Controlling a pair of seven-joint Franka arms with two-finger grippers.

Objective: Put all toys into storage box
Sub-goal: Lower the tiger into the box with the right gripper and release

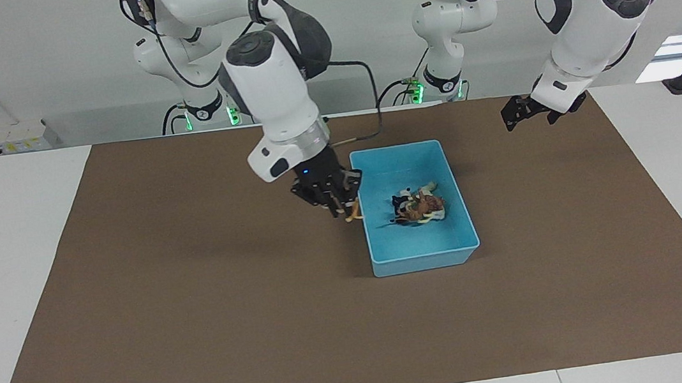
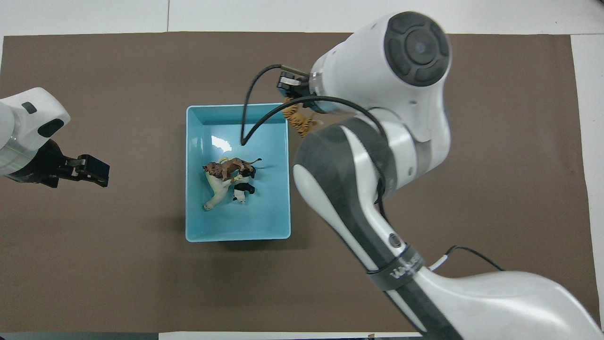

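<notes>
Facing view
Step in hand: I am carrying the last toy, the orange striped tiger [image 1: 354, 214], to the light blue storage box [image 1: 420, 258]; by my reckoning the task is nearly done.
My right tool [image 1: 337, 199]: it is clenched on the tiger and hanging in the air just at the box wall toward the right arm's end of the desk; the tiger's legs are dangling right at the rim, not yet inside.
Box contents: a small heap of figurines [image 1: 420, 205] is lying on the box floor; here I cannot separate one animal from another.
My left tool [image 1: 528, 111]: it is waiting over the brown mat [image 1: 200, 310] toward the left arm's end of the desk, well apart from the box; I cannot tell how its fingers are set.

Overhead view
Tiger [image 2: 300, 122]: it is showing just outside the box's corner farther from the robots, half hidden under my right arm's wrist.
Already stored: the cream-white polar bear, the reddish-brown lion [image 2: 229, 167] and the panda [image 2: 243, 189] are lying together, touching, in the middle of the box.
Left tool [image 2: 89, 170]: it is idling beside the box, holding nothing that I can see.
Next move, as I judge it: I need to shift the right tool sideways over the rim until the tiger is clearly above the bare floor, then let go; releasing here risks the tiger catching the wall and dropping onto the mat.
</notes>
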